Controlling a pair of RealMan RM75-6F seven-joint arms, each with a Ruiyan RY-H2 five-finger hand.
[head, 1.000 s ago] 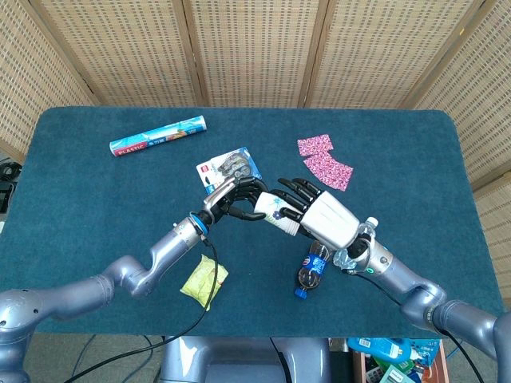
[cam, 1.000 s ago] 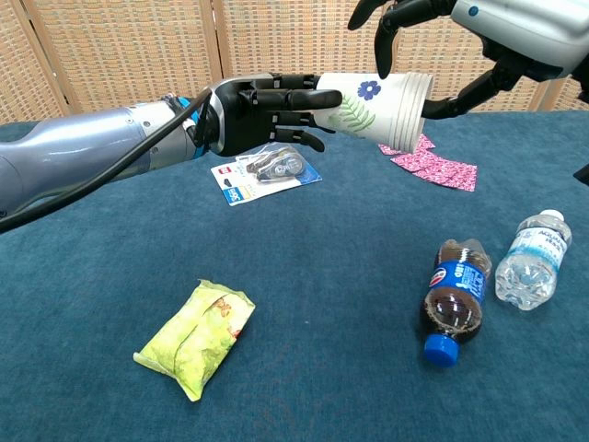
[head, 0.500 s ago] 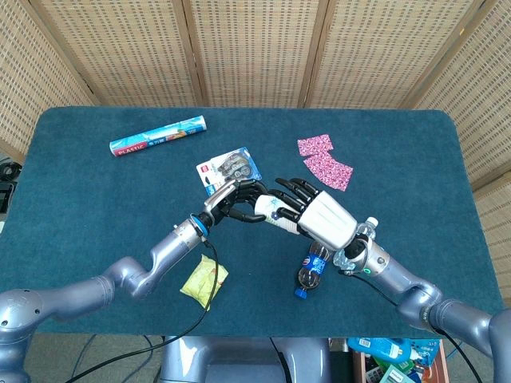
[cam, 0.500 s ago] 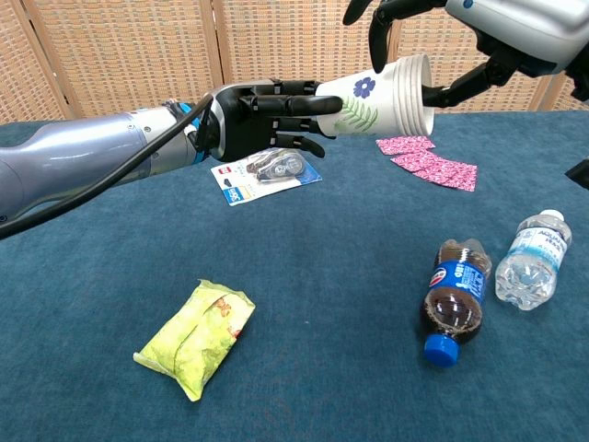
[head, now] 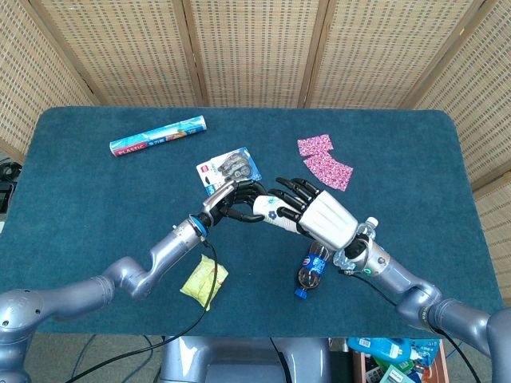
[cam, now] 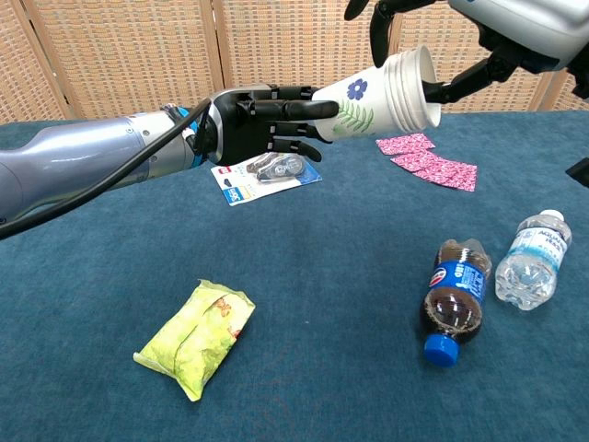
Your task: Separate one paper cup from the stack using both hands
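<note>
The paper cup stack (cam: 377, 92), white with a blue flower and green leaves, lies sideways in the air above the table's middle, its rims tilted up to the right. My left hand (cam: 258, 115) grips the stack's bottom end, fingers lying along the cup wall. My right hand (cam: 442, 37) comes in from the upper right; its fingers arch over the rims and the thumb (cam: 460, 87) reaches inside them. In the head view the stack (head: 274, 214) is mostly covered between the left hand (head: 235, 199) and the right hand (head: 315, 214).
On the blue table lie a cola bottle (cam: 451, 304), a water bottle (cam: 532, 258), a green snack packet (cam: 195, 336), a blister card pack (cam: 267, 173), pink cloth pieces (cam: 433, 166) and a plastic-wrap roll (head: 157, 136) at the far left.
The rim end of the stack has risen and turned more toward the chest camera. Both hands keep their hold and shifted only slightly.
</note>
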